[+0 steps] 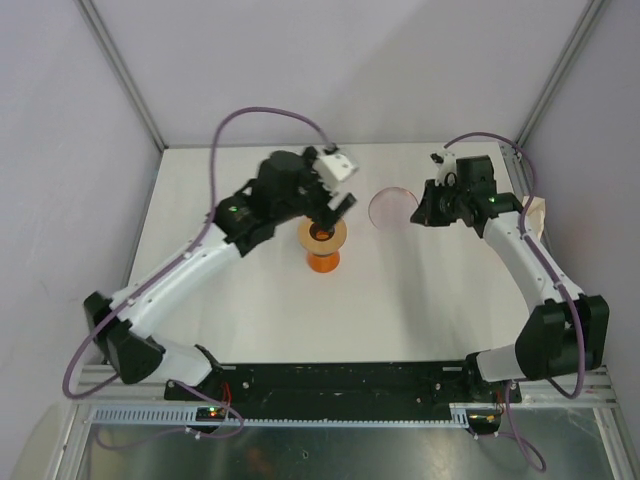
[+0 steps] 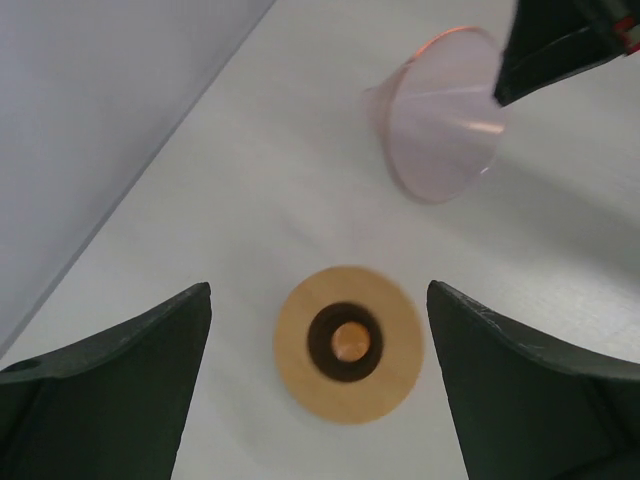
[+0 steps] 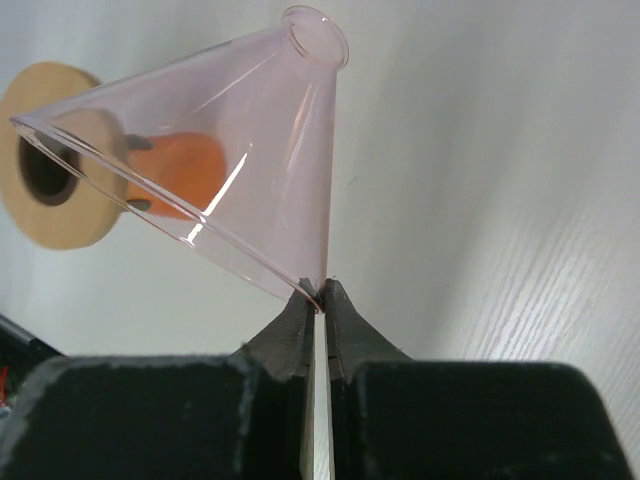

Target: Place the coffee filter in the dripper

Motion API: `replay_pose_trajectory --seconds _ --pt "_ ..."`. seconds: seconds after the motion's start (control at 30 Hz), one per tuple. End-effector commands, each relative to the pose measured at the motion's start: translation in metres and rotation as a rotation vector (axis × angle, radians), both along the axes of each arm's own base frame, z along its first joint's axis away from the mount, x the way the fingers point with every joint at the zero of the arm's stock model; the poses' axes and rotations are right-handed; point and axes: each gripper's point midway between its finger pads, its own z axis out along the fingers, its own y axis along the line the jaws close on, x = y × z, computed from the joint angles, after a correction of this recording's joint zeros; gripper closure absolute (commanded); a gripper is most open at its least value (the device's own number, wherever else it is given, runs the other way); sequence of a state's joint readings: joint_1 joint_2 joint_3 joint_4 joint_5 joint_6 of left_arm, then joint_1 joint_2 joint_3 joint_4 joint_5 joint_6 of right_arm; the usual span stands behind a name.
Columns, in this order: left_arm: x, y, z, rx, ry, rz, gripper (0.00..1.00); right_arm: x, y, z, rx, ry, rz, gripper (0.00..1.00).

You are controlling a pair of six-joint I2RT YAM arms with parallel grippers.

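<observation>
- The dripper (image 1: 390,207) is held in the air, right of centre toward the counter's far edge.
- The right gripper (image 3: 317,300) is clenched on the dripper's rim.
- The coffee filter (image 1: 537,215), a cream paper, lies at the right edge.
- The left gripper (image 2: 318,290) hangs spread wide above the orange stand (image 2: 348,345), mid-counter.
</observation>
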State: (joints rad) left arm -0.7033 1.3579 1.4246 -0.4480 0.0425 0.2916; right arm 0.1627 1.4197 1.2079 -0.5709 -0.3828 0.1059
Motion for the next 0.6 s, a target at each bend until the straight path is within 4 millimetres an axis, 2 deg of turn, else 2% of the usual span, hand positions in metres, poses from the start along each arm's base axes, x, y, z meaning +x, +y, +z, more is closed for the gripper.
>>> replay_pose_trajectory --seconds 0.0,0.1,0.17,0.33,0.4,0.57 --pt "0.003 -0.048 -0.012 0.109 -0.034 -0.030 0.08 -0.020 0.016 0.029 0.035 -0.039 0.025 1.00" --pt "0.014 -0.076 -0.028 0.180 -0.051 -0.013 0.10 -0.029 0.025 0.037 0.047 -0.049 0.046 1.00" --pt "0.024 -0.088 -0.027 0.189 -0.063 0.012 0.12 -0.034 0.030 0.041 0.051 -0.055 0.057 1.00" --pt "0.031 -0.104 -0.027 0.171 -0.057 0.008 0.25 -0.042 0.037 0.044 0.046 -0.060 0.080 1.00" --pt "0.031 -0.106 -0.031 0.171 -0.048 0.001 0.37 -0.045 0.039 0.046 0.051 -0.065 0.090 1.00" --pt "0.031 -0.106 -0.044 0.188 -0.024 0.011 0.83 -0.046 0.041 0.051 0.056 -0.081 0.099 1.00"
